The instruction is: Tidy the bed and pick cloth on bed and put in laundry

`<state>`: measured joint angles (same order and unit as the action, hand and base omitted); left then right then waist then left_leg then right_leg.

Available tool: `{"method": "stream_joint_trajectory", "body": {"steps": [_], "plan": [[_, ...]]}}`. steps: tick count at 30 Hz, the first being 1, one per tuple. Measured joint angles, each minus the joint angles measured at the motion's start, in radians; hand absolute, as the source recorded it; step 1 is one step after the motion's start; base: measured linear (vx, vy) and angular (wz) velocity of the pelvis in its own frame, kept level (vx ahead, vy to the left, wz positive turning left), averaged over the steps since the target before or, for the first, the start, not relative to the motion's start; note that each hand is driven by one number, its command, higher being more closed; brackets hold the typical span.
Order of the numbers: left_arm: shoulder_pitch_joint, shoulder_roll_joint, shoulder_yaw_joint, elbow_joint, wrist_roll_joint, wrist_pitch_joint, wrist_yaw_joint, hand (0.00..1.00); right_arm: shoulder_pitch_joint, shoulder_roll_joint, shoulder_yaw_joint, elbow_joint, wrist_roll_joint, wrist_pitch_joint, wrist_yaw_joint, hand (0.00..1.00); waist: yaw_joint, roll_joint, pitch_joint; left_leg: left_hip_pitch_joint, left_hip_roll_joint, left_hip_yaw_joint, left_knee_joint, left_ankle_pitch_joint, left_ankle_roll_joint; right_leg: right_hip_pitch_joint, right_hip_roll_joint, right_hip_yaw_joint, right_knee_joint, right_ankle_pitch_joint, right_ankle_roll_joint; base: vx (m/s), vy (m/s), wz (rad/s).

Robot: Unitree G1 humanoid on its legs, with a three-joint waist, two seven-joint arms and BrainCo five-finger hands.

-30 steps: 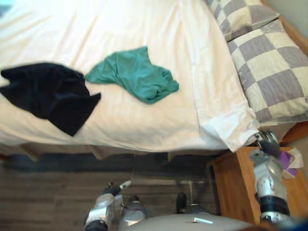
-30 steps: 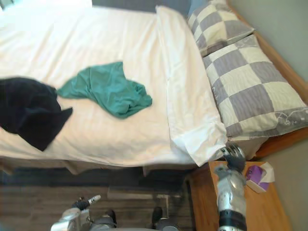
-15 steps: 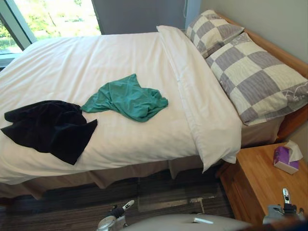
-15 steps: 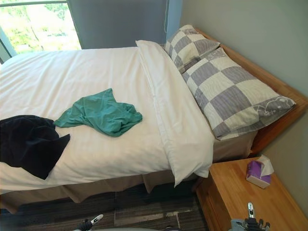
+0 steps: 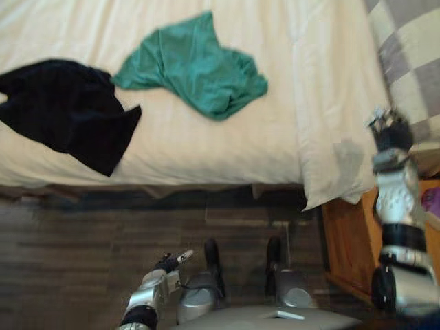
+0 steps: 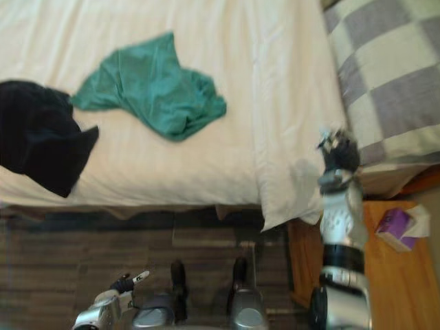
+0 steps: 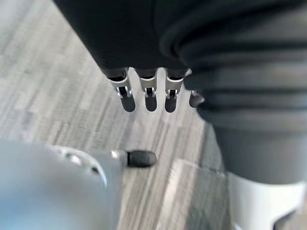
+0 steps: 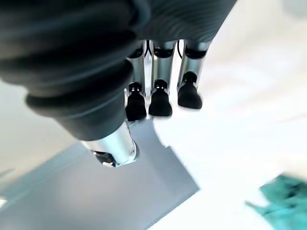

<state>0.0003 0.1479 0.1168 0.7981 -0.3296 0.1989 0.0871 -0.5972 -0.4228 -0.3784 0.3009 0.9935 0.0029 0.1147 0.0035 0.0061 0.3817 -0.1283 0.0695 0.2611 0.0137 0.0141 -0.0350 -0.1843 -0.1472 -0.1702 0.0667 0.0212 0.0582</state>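
A green cloth [image 5: 196, 69] lies crumpled in the middle of the white bed [image 5: 227, 148]. A black cloth [image 5: 65, 110] lies to its left, near the bed's front edge. My right hand [image 6: 338, 152] is raised at the bed's right side, just past the folded duvet corner [image 6: 289, 175] and in front of the checked pillow [image 6: 399, 82]. Its fingers [image 8: 160, 98] are curled, tips down over the white bedding, and I see no cloth in them. My left hand [image 5: 165, 265] hangs low over the floor with its fingers [image 7: 149, 96] straight and empty.
A wooden nightstand [image 6: 395, 282] stands at the right of the bed under my right arm, with a purple tissue box [image 6: 397, 228] on it. Grey plank floor [image 5: 82, 254] runs along the bed's front edge.
The camera has tipped down, so the whole picture has shifted. My right hand has come up from the nightstand to the duvet corner and curled its fingers. Both cloths lie as before.
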Motion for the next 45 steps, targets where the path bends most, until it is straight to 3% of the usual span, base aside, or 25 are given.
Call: {"method": "stream_joint_trajectory", "body": {"steps": [4, 6, 12, 15, 17, 20, 25, 27, 30, 32, 33, 34, 37, 42, 44, 45], "plan": [[-0.044, -0.043, 0.001, -0.024, -0.052, -0.057, 0.003, 0.0, -0.072, -0.017, -0.003, -0.23, 0.196, -0.036, -0.021, 1.0, -0.001, 0.03, 0.072, -0.093, -0.019, 0.007, 0.084, -0.018, 0.008, -0.147, -0.054, 0.003, 0.2, -0.1, 0.0, 0.01, -0.015, 0.12], [-0.109, -0.073, 0.001, -0.031, -0.086, -0.079, 0.006, 0.0, -0.15, -0.015, 0.0, -0.331, 0.284, -0.088, -0.056, 1.0, -0.008, 0.034, 0.105, -0.216, -0.027, 0.009, 0.182, -0.052, 0.014, -0.301, -0.094, 0.014, 0.365, -0.167, -0.005, -0.04, -0.059, 0.29], [-0.253, -0.118, 0.005, -0.032, -0.094, -0.118, 0.034, 0.0, -0.246, 0.024, 0.021, -0.377, 0.351, -0.256, -0.151, 1.0, 0.002, 0.052, 0.177, -0.532, 0.015, 0.008, 0.398, -0.094, 0.014, -0.621, -0.114, 0.018, 0.597, -0.214, -0.047, -0.09, -0.069, 0.25], [-0.282, -0.132, 0.024, -0.034, -0.116, -0.146, 0.053, 0.0, -0.245, 0.033, 0.032, -0.376, 0.374, -0.298, -0.176, 1.0, 0.009, 0.053, 0.177, -0.618, 0.034, 0.029, 0.464, -0.112, 0.013, -0.725, -0.118, 0.027, 0.679, -0.226, -0.06, -0.08, -0.067, 0.06], [-0.296, -0.145, 0.049, -0.032, -0.132, -0.154, 0.073, 0.0, -0.242, 0.034, 0.036, -0.37, 0.398, -0.309, -0.155, 1.0, 0.006, 0.057, 0.175, -0.652, 0.038, 0.034, 0.484, -0.119, 0.014, -0.759, -0.114, 0.04, 0.69, -0.24, -0.064, -0.07, -0.037, 0.01], [-0.328, -0.151, 0.084, -0.028, -0.15, -0.167, 0.094, 0.0, -0.229, 0.057, 0.037, -0.358, 0.441, -0.32, -0.047, 1.0, -0.003, 0.059, 0.174, -0.716, 0.054, 0.048, 0.507, -0.129, 0.019, -0.82, -0.098, 0.055, 0.689, -0.258, -0.063, -0.09, -0.025, 0.01], [-0.347, -0.16, 0.142, -0.003, -0.198, -0.188, 0.118, 0.0, -0.141, 0.151, 0.032, -0.276, 0.461, -0.326, 0.139, 1.0, -0.016, 0.056, 0.173, -0.708, 0.088, 0.089, 0.483, -0.126, 0.02, -0.813, -0.062, 0.07, 0.618, -0.198, -0.067, -0.05, 0.006, -0.27], [-0.359, -0.167, 0.163, 0.011, -0.202, -0.188, 0.118, 0.0, -0.104, 0.173, 0.023, -0.231, 0.475, -0.324, 0.158, 1.0, -0.023, 0.056, 0.173, -0.689, 0.088, 0.104, 0.466, -0.115, 0.021, -0.798, -0.058, 0.074, 0.594, -0.179, -0.069, 0.03, 0.038, -0.27], [-0.375, -0.205, 0.192, 0.014, -0.221, -0.188, 0.112, 0.0, 0.062, 0.236, -0.025, 0.13, 0.517, -0.282, 0.153, 1.0, -0.026, 0.055, 0.173, -0.628, 0.082, 0.138, 0.428, -0.111, 0.028, -0.75, -0.053, 0.094, 0.552, -0.16, -0.065, 0.06, 0.041, -0.23], [-0.379, -0.223, 0.2, 0.014, -0.242, -0.194, 0.11, 0.0, 0.173, 0.308, -0.041, 0.203, 0.516, -0.265, 0.149, 1.0, -0.031, 0.055, 0.173, -0.606, 0.076, 0.161, 0.415, -0.112, 0.027, -0.747, -0.051, 0.113, 0.548, -0.157, -0.061, 0.1, 0.022, -0.26], [-0.379, -0.227, 0.2, 0.016, -0.25, -0.195, 0.108, 0.0, 0.241, 0.352, -0.041, 0.213, 0.513, -0.252, 0.149, 0.0, -0.048, 0.055, 0.173, -0.591, 0.075, 0.169, 0.412, -0.117, 0.028, -0.738, -0.051, 0.119, 0.545, -0.156, -0.06, 0.11, 0.014, -0.24], [-0.379, -0.23, 0.199, 0.022, -0.251, -0.195, 0.107, 0.0, 0.267, 0.362, -0.041, 0.214, 0.511, -0.248, 0.15, 0.0, -0.057, 0.055, 0.173, -0.583, 0.075, 0.171, 0.412, -0.121, 0.027, -0.728, -0.051, 0.12, 0.543, -0.156, -0.06, 0.13, 0.012, -0.21], [-0.379, -0.247, 0.185, 0.053, -0.271, -0.204, 0.088, 0.0, 0.371, 0.357, -0.068, 0.217, 0.349, -0.235, 0.134, 0.0, -0.077, 0.055, 0.173, -0.497, 0.083, 0.175, 0.413, -0.138, 0.025, -0.634, -0.047, 0.11, 0.523, -0.156, -0.059, 0.1, 0.011, -0.2], [-0.35, -0.239, 0.155, 0.075, -0.268, -0.203, 0.075, 0.0, 0.408, 0.325, -0.058, 0.317, -0.232, -0.077, 0.028, 0.0, -0.074, 0.045, 0.157, -0.352, 0.09, 0.169, 0.407, -0.163, 0.025, -0.457, -0.046, 0.075, 0.478, -0.162, -0.052, 0.01, 0.012, -0.03], [-0.306, -0.232, 0.141, 0.081, -0.264, -0.202, 0.072, 0.0, 0.426, 0.325, -0.006, 0.36, -0.481, -0.047, 0.0, 0.0, -0.069, 0.038, 0.137, -0.303, 0.09, 0.169, 0.406, -0.18, 0.022, -0.4, -0.046, 0.071, 0.463, -0.167, -0.044, 0.01, 0.035, -0.06], [-0.256, -0.219, 0.113, 0.089, -0.234, -0.186, 0.072, 0.0, 0.456, 0.349, 0.036, 0.391, -0.683, -0.03, -0.041, 0.0, -0.062, 0.032, 0.092, -0.276, 0.09, 0.168, 0.408, -0.188, 0.021, -0.364, -0.047, 0.066, 0.453, -0.171, -0.038, 0.05, 0.038, -0.02]]}}
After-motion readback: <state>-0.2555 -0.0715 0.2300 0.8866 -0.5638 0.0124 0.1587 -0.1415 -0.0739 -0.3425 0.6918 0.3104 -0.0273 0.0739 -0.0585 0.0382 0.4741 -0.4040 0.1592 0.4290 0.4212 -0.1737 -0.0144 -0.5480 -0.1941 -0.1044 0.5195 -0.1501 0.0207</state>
